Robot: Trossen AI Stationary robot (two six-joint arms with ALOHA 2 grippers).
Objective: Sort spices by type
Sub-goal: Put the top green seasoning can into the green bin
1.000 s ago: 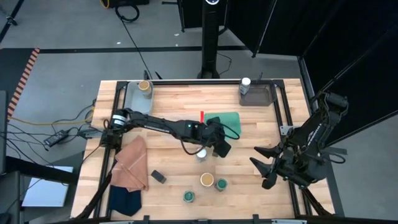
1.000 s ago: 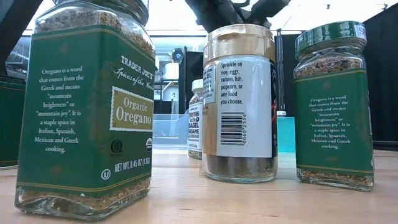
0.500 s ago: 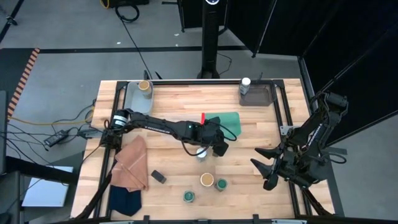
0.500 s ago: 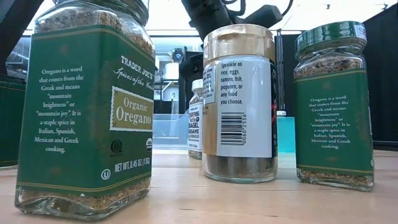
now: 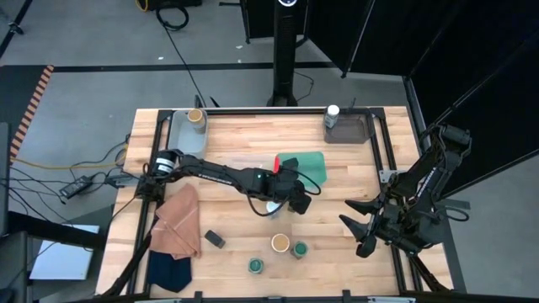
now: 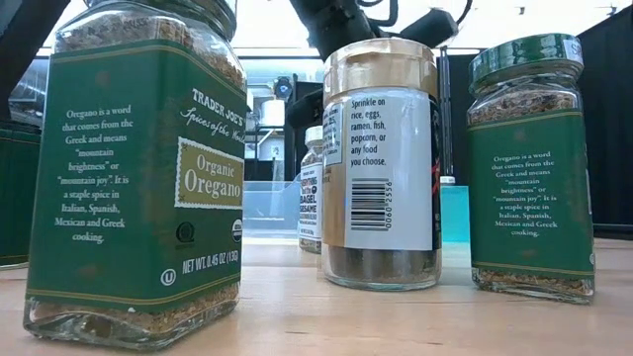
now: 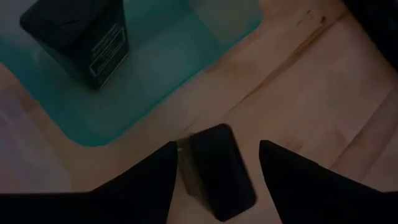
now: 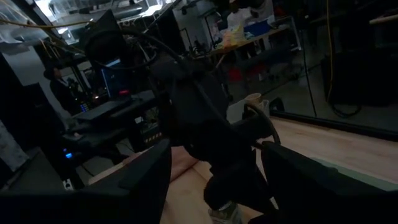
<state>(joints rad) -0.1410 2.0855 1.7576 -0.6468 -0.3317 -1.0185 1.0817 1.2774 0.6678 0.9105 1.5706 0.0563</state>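
The left gripper (image 5: 296, 202) has shifted slightly — first back toward the table's left, then right again — ending beside the teal tray (image 5: 313, 163), the rest unmoved.

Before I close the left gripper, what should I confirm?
1. Left gripper open: ok.
2. Dark tin lines up between its fingers: ok.
3. That tin sits on bare wood, apart from the teal tray: ok.
4. Fingers low enough to grip the tin: cannot tell.
5. Tray has room beside the second tin inside it: ok.
6. Right gripper open, waiting by the right edge of the table: ok.
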